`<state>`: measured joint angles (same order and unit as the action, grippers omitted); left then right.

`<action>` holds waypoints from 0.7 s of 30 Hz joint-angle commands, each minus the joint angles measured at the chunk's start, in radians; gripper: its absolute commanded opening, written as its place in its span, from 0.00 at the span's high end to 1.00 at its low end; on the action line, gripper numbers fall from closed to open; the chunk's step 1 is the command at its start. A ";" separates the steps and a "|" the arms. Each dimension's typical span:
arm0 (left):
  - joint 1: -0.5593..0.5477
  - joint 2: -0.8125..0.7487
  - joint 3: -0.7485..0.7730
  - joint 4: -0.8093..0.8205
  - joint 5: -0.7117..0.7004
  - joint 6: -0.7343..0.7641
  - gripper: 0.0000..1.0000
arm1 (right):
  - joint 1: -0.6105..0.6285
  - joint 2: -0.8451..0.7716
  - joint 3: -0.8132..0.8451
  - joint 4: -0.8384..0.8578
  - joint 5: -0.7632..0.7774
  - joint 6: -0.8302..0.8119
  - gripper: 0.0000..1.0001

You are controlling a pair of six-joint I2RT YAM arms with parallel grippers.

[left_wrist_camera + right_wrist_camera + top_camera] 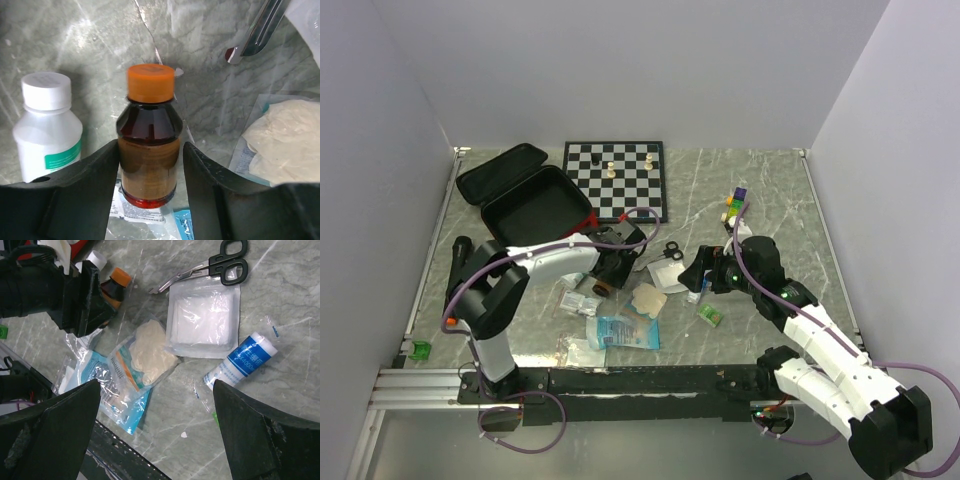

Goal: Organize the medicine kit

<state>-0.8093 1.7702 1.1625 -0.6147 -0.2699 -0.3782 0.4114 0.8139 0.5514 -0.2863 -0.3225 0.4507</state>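
The left fingers (pixel 75 200) flank the brown bottle (pixel 150 150), clench unclear; they are still closing. The right fingers (pixel 50 430) hang released.

Amber bottle (pixel 149 160), orange cap (pixel 150 82); beside it, white bottle (pixel 47 135) with green label (pixel 62 159). Behind the amber bottle, medicine kit (pixel 535 205) showing black lining; table (pixel 90 35) grey-green, marbled.

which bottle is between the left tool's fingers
The amber bottle with the orange cap sits between the fingers of the left tool; the white plastic bottle with the white cap stands outside them.
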 commanded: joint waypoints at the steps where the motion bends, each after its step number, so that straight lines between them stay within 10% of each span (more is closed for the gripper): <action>1: 0.001 0.014 0.002 0.000 0.023 0.010 0.41 | -0.003 -0.007 -0.007 0.003 0.010 -0.007 0.00; 10: 0.001 -0.043 0.011 -0.003 0.012 -0.002 0.67 | -0.003 -0.016 -0.007 -0.002 0.013 -0.007 0.00; 21: 0.053 -0.336 0.097 -0.088 0.018 -0.083 0.70 | -0.003 -0.050 0.016 -0.011 -0.009 0.013 0.00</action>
<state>-0.8021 1.5970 1.1961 -0.6823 -0.2348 -0.4065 0.4114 0.7925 0.5495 -0.3058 -0.3229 0.4522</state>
